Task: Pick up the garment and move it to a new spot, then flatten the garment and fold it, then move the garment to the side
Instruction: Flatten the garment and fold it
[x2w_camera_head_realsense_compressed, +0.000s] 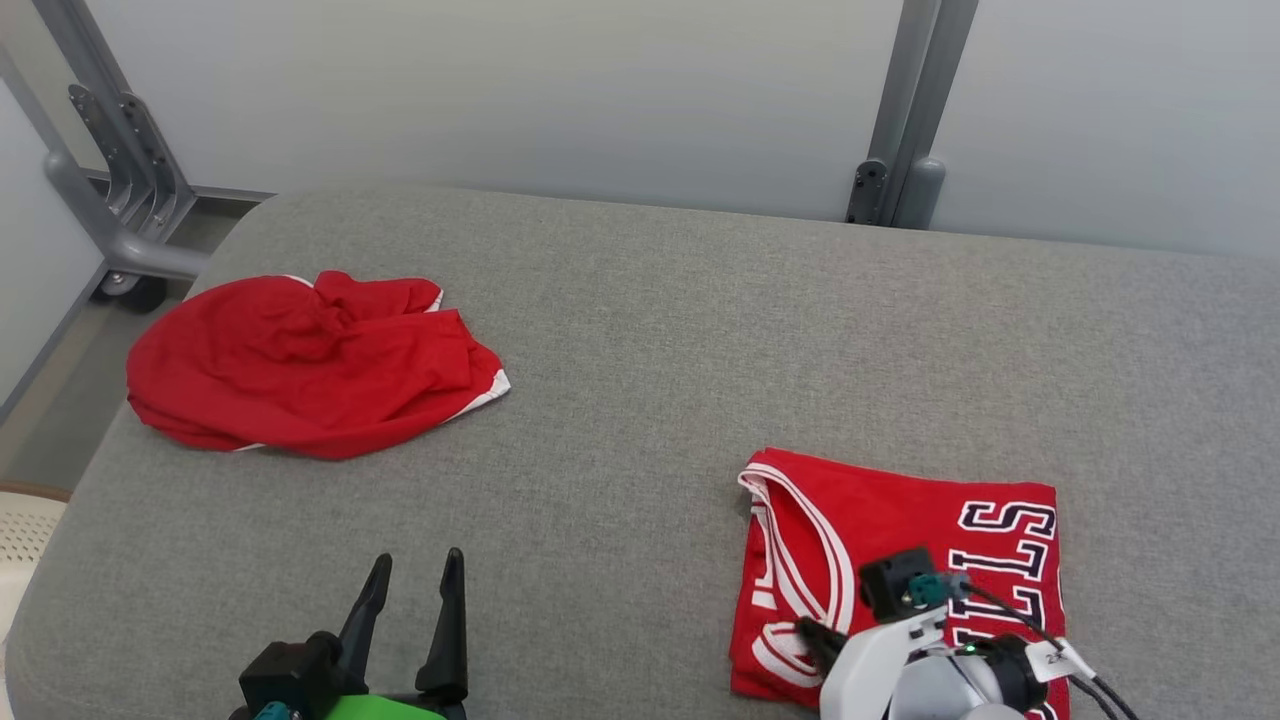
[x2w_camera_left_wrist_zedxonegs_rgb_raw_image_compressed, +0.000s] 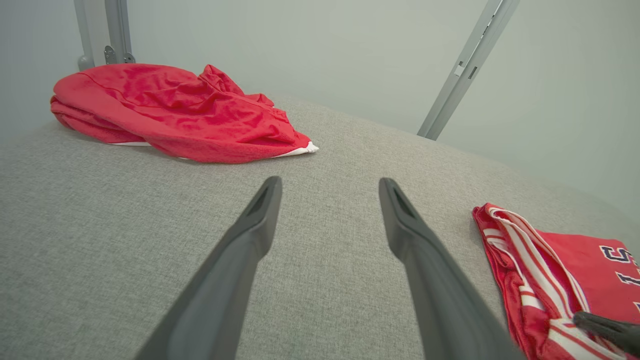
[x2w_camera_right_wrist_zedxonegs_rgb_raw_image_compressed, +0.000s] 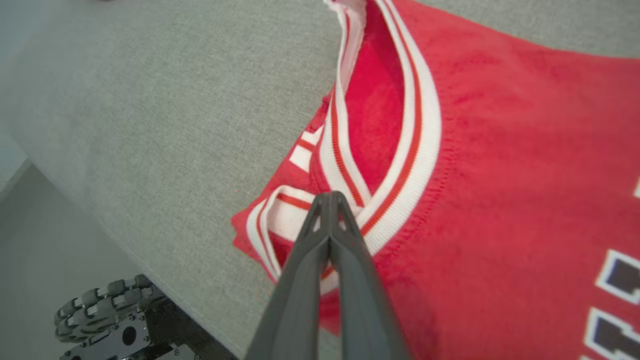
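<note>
A folded red garment (x2w_camera_head_realsense_compressed: 900, 540) with white striped trim and dark lettering lies flat at the near right of the grey padded table (x2w_camera_head_realsense_compressed: 660, 330). My right gripper (x2w_camera_head_realsense_compressed: 808, 632) is shut, its tips (x2w_camera_right_wrist_zedxonegs_rgb_raw_image_compressed: 330, 196) sitting over the striped trim (x2w_camera_right_wrist_zedxonegs_rgb_raw_image_compressed: 400, 165) near the garment's (x2w_camera_right_wrist_zedxonegs_rgb_raw_image_compressed: 500, 150) front left corner. I see no cloth pinched between them. That garment (x2w_camera_left_wrist_zedxonegs_rgb_raw_image_compressed: 555, 265) and a right finger (x2w_camera_left_wrist_zedxonegs_rgb_raw_image_compressed: 600, 325) also appear in the left wrist view. A crumpled red garment (x2w_camera_head_realsense_compressed: 300, 365) lies at the far left. My left gripper (x2w_camera_head_realsense_compressed: 418, 562) hovers open and empty (x2w_camera_left_wrist_zedxonegs_rgb_raw_image_compressed: 330, 185) near the front edge, well short of the crumpled garment (x2w_camera_left_wrist_zedxonegs_rgb_raw_image_compressed: 180, 115).
Grey metal frame posts (x2w_camera_head_realsense_compressed: 900, 110) and brackets (x2w_camera_head_realsense_compressed: 120, 150) stand behind the table against a pale wall. The table's front edge drops off close to the folded garment, with my wheeled base (x2w_camera_right_wrist_zedxonegs_rgb_raw_image_compressed: 100, 310) below it. A pale perforated object (x2w_camera_head_realsense_compressed: 20, 530) sits off the table's left side.
</note>
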